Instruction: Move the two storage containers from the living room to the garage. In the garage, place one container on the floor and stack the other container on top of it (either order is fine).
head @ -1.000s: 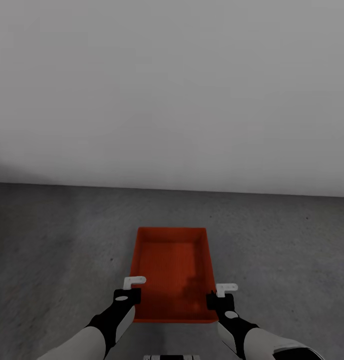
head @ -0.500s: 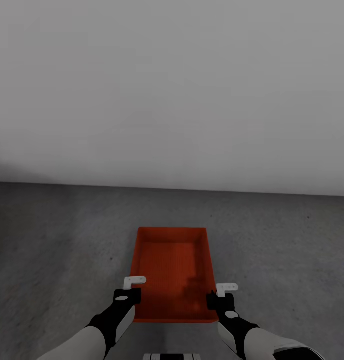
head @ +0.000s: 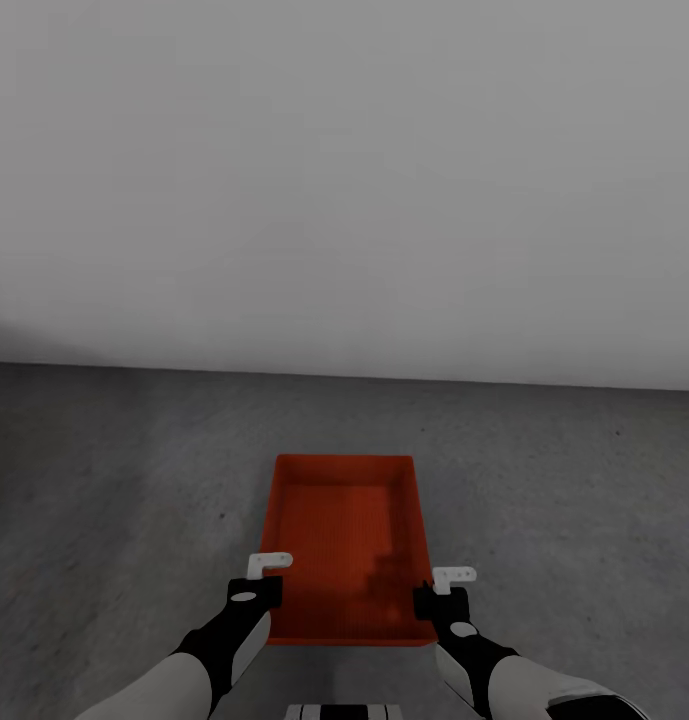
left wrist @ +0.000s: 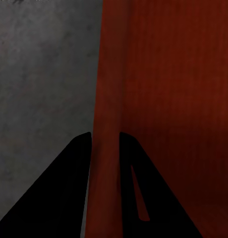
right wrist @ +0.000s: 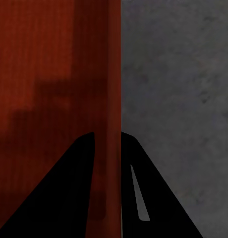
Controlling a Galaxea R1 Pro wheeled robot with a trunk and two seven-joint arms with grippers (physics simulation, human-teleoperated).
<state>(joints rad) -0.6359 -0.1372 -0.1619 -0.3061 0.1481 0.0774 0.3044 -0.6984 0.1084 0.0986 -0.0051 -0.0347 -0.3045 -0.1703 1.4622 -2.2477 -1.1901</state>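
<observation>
Ribbed red-orange container (head: pixel 344 530), mottled concrete floor (head: pixel 114 500)

No writing, label, brand, number or sign can be read anywhere here, not on the red-orange box (head: pixel 344 540), the wall (head: pixel 344 180) or the floor (head: pixel 104 480).

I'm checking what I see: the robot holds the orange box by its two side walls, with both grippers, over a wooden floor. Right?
Almost. The floor is grey concrete, not wood, as the head view shows. The left gripper and right gripper do each pinch a side wall of the orange box.
</observation>
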